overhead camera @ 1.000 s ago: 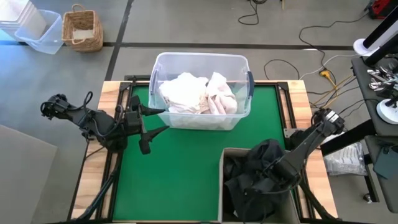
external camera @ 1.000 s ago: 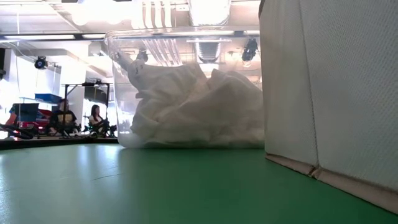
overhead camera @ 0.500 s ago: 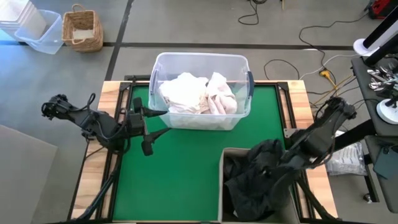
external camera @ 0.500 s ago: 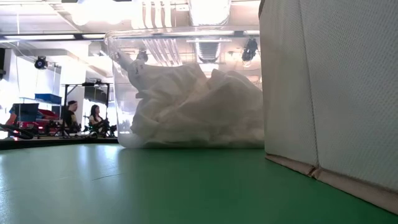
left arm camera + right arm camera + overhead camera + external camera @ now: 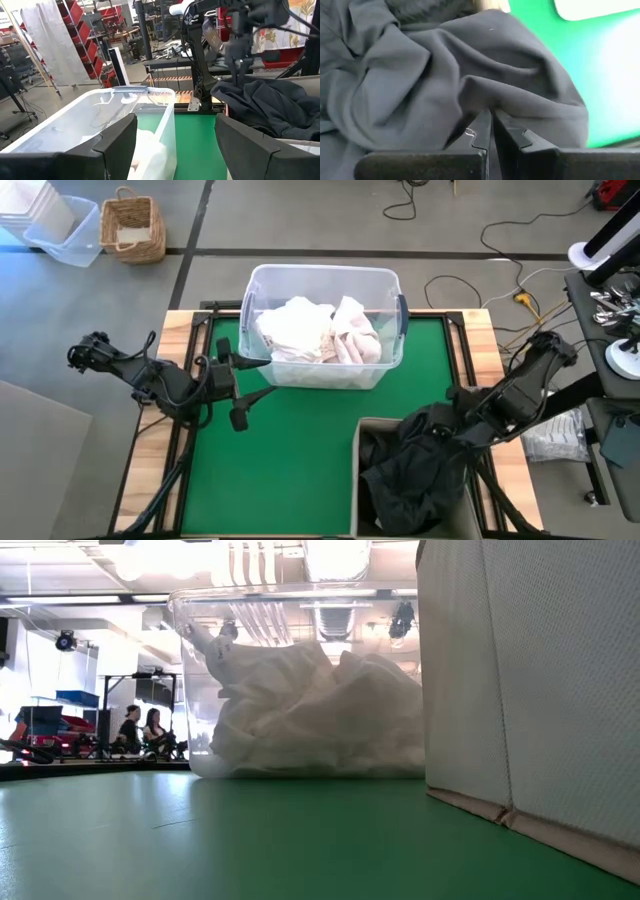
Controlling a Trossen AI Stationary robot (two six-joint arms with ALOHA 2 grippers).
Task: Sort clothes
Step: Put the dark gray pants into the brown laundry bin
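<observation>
White and pale clothes lie piled in the clear tub at the table's far middle, also seen in the low view. Dark clothes fill the beige fabric box at the near right. My right gripper stands over the box's far right corner, pointing steeply down, shut on a dark garment. My left gripper hovers open and level just left of the tub's near left corner, with nothing between its fingers. My right gripper pinches a raised fold of the dark garment between its two shut fingers, coming from above. The cloth puckers toward the fingertips and spreads away below them. The rest of the garment lies on the pile in the box.
The beige box's wall stands tall at the near right. Open green mat lies between my left gripper and the box. A wicker basket and a small clear bin stand on the floor beyond the table. People sit far off.
My right gripper has risen and gone toward the table's right edge, rolling at the wrist and staying shut. The top of the dark garment has been drawn along with it toward the box's far right corner, while the pile stays in the box.
</observation>
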